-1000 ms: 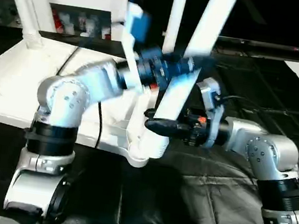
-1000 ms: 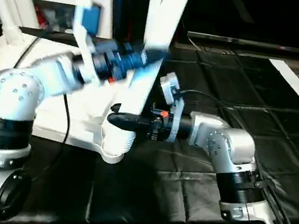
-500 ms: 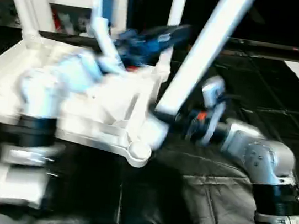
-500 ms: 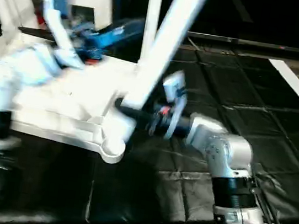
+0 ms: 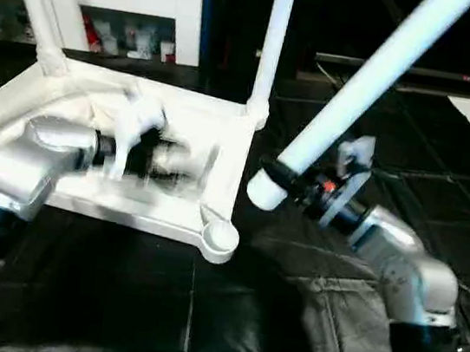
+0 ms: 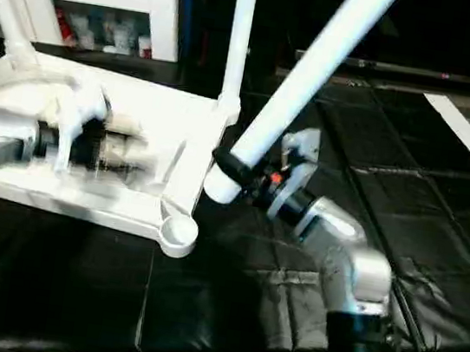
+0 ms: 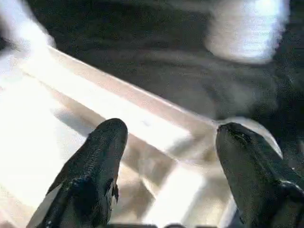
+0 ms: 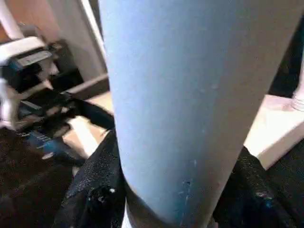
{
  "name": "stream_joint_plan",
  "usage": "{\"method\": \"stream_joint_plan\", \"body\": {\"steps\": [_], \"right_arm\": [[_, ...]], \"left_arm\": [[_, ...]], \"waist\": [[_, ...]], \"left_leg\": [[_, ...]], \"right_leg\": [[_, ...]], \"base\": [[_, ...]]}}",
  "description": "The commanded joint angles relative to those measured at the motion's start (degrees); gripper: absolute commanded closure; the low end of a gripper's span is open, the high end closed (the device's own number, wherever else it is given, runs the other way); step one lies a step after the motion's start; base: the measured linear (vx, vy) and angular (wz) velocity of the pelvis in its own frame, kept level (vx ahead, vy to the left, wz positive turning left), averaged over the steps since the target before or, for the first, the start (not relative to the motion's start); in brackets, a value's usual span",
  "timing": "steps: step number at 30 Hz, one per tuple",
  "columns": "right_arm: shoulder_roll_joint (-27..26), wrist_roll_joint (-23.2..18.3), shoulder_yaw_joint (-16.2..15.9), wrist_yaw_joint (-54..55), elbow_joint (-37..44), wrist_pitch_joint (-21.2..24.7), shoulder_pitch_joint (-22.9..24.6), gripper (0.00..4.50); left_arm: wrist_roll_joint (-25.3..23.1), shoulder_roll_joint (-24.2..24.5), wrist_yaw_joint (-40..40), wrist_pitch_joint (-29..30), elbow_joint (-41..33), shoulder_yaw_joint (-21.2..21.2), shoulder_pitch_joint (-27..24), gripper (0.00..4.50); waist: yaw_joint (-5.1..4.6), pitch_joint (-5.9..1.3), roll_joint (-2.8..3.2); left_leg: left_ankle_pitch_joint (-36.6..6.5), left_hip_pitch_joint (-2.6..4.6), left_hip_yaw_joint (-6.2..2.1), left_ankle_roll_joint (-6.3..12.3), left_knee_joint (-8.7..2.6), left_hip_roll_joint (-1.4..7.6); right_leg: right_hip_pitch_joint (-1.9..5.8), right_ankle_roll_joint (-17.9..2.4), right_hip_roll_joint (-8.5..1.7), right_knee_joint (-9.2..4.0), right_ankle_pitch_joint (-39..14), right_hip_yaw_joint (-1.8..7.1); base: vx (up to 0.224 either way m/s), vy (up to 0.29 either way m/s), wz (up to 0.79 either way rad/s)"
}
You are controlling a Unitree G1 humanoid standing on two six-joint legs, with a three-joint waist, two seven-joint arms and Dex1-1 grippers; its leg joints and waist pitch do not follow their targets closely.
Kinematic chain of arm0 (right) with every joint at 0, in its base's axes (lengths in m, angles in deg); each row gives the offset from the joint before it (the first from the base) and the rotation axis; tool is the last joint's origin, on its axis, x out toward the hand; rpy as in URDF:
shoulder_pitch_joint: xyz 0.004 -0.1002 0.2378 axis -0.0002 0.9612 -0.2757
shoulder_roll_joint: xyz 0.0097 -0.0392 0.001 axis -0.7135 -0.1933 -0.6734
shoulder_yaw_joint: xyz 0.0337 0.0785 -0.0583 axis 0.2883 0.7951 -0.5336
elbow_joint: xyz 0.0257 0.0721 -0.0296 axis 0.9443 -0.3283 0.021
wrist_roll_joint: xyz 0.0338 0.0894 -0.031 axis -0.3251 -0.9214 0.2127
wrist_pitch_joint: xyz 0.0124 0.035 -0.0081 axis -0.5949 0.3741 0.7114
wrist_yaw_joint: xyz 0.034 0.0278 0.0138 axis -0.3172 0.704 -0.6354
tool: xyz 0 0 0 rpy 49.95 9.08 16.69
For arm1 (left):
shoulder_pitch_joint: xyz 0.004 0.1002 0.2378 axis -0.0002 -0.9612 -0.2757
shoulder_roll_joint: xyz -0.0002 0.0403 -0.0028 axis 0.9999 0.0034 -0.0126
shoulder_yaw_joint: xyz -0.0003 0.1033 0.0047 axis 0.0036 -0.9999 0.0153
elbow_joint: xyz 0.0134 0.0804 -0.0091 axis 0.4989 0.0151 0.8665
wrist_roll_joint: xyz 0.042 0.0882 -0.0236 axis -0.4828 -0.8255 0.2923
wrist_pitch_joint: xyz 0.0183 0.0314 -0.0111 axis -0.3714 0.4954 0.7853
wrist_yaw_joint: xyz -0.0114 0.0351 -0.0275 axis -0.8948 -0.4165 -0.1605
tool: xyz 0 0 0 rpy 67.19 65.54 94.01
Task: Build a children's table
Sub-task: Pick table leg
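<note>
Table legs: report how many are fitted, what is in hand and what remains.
Two legs already stand in corner sockets of the upturned table top. The right gripper holds a third leg, tilted, its end off the near empty socket. The left gripper is open over the ribbed underside. Left: seating this leg, then any others.

Our left arm reaches in low from the left, forearm nearly level, wrist turned toward the middle. Our left gripper hangs with its two black fingers spread well apart, nothing between them. Our right arm rises from the lower right, bent at the elbow, forearm slanting up and inward. Our right gripper is clamped around a white leg near its thick lower end, a finger on either side.
</note>
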Motion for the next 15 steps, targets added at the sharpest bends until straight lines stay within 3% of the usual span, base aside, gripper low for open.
{"method": "stream_joint_plan", "body": {"steps": [1, 2, 3, 4, 9, 15], "right_arm": [[0.5, 2.1, -0.9, 1.2, 0.7, -1.4, 1.0, 2.57], [0.8, 4.4, -1.9, 2.7, 0.4, -2.5, 1.9, 2.57], [0.8, 4.4, -1.9, 2.7, 0.4, -2.5, 1.9, 2.57], [0.7, 5.2, -2.1, 3.3, 0.6, -3.6, 2.7, 2.57], [1.0, 6.2, -2.6, 3.4, 1.3, -4.8, 4.5, 2.57], [1.4, 5.7, -2.3, 3.3, 1.5, -3.6, 5.3, 2.57]], "left_arm": [[-2.6, 1.4, 4.3, -3.5, 1.8, -2.7, 1.2, 1.07], [-4.7, 2.5, 7.9, -6.4, 4.2, -5.0, 1.8, 1.42], [-4.7, 2.5, 7.9, -6.4, 4.2, -5.0, 1.8, 1.42], [-6.6, 3.2, 10.9, -9.3, 6.4, -6.6, 2.1, 1.42], [-10.0, 3.6, 13.7, -13.4, 9.8, -9.0, 2.7, 1.88], [-12.7, 0.6, 14.0, -17.7, 16.6, -10.3, 4.4, 2.38]], "waist": [[-0.12, -4.52, 1.34], [-0.15, -4.59, 1.56], [-0.15, -4.59, 1.56], [-0.13, -4.57, 1.99], [-0.28, -4.51, 1.97], [-0.33, -4.38, 2.06]], "left_leg": [[-11.9, 0.77, -0.21, -3.21, -4.45, 0.84], [-12.0, 0.81, -0.23, -3.39, -4.45, 0.81], [-12.0, 0.81, -0.23, -3.39, -4.45, 0.81], [-12.6, 0.87, -0.36, -3.52, -4.48, 0.81], [-14.7, 1.04, -0.39, -3.58, -4.53, 0.95], [-16.8, 1.26, -0.50, -3.55, -4.64, 0.99]], "right_leg": [[3.29, -7.9, -3.76, -4.08, -14.9, 3.19], [3.30, -7.5, -3.77, -4.04, -15.2, 3.23], [3.30, -7.5, -3.77, -4.04, -15.2, 3.23], [3.31, -7.7, -3.86, -4.15, -15.3, 3.22], [3.23, -8.3, -3.87, -4.24, -15.9, 3.23], [3.35, -8.8, -3.93, -4.52, -18.0, 3.21]], "base": [[0.000, 0.000, 0.00], [0.000, 0.000, 0.00], [0.000, 0.000, 0.00], [0.000, 0.000, 0.00], [0.000, 0.000, 0.00], [0.000, 0.000, 0.00]]}}
